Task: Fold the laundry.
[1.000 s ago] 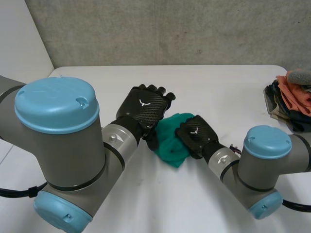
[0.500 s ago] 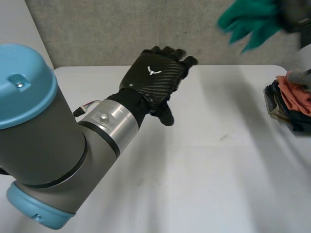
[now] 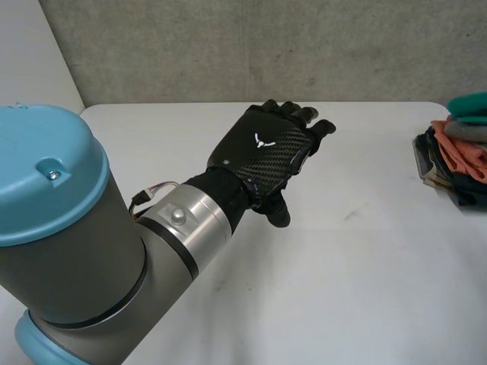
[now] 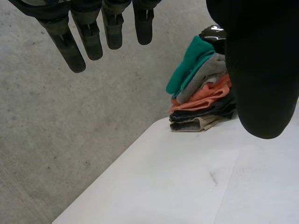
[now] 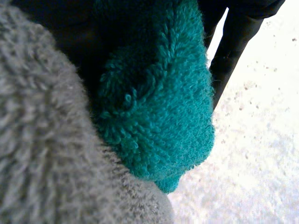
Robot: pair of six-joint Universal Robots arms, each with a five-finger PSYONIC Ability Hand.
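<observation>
- green cloth [image 3: 471, 103] has gone from the middle of the table [image 3: 365, 258] to the top of the pile [image 3: 455, 163] at the far right edge.
- my right hand [image 5: 236, 37] is right on it, much nearer than the left; i cannot tell if it grips or lets go.
- my left hand [image 3: 266, 152] hangs over the table's middle, fingers straight and apart, holding nothing.

Head view sits high behind the arms, looking down the table [image 3: 365, 266] toward the wall [image 3: 228, 46], with the left arm [image 3: 68, 251] looming close to the lens. Left wrist view peers past the fingers [image 4: 65, 42] of the left hand [image 4: 261, 70], across the table to the stack [image 4: 201, 102]. The head view catches that stack at its right edge. Right wrist view is jammed right against teal cloth [image 5: 159, 102] and grey cloth [image 5: 42, 154].
</observation>
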